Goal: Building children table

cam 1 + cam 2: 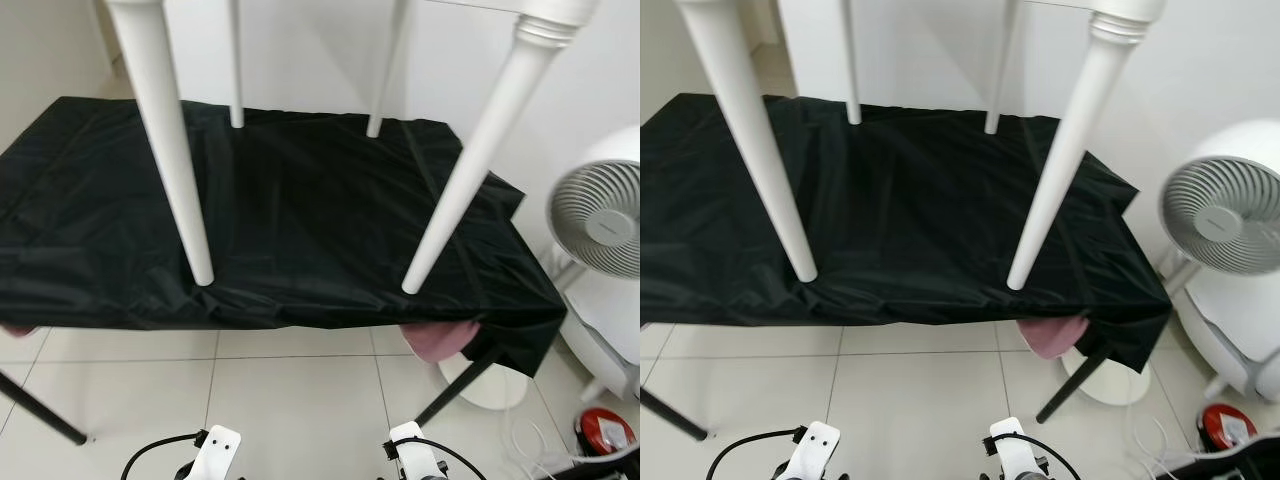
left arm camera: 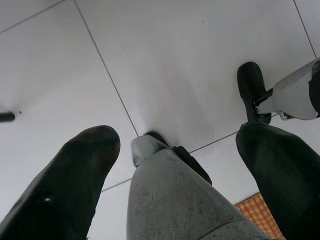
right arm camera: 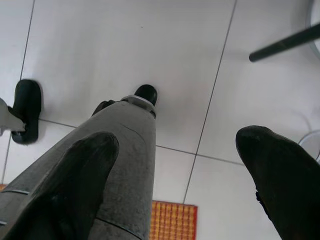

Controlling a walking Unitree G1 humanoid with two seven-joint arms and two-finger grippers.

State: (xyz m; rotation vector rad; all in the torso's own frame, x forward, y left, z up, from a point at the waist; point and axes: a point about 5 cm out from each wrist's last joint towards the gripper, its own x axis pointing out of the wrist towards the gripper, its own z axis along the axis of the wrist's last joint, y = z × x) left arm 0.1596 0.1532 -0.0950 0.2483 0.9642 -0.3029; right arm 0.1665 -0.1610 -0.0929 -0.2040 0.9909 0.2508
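Note:
A white children's table stands upright on a work table covered with black cloth [image 1: 300,220]. Its front left leg [image 1: 170,150] and front right leg [image 1: 470,170] rest near the cloth's front edge. The two back legs [image 1: 236,90] stand near the far edge, by the white wall. Its top runs out of the picture above. Both arms hang low in front of the work table. My left gripper [image 2: 175,136] is open over the floor tiles, with nothing between its fingers. My right gripper [image 3: 176,141] is open too and holds nothing.
A white fan [image 1: 600,215] stands to the right of the work table, with a red object [image 1: 603,430] and cables on the floor below it. Pink fabric [image 1: 440,340] hangs under the cloth's front right corner. Black slanted work-table legs [image 1: 465,385] reach the white tiles.

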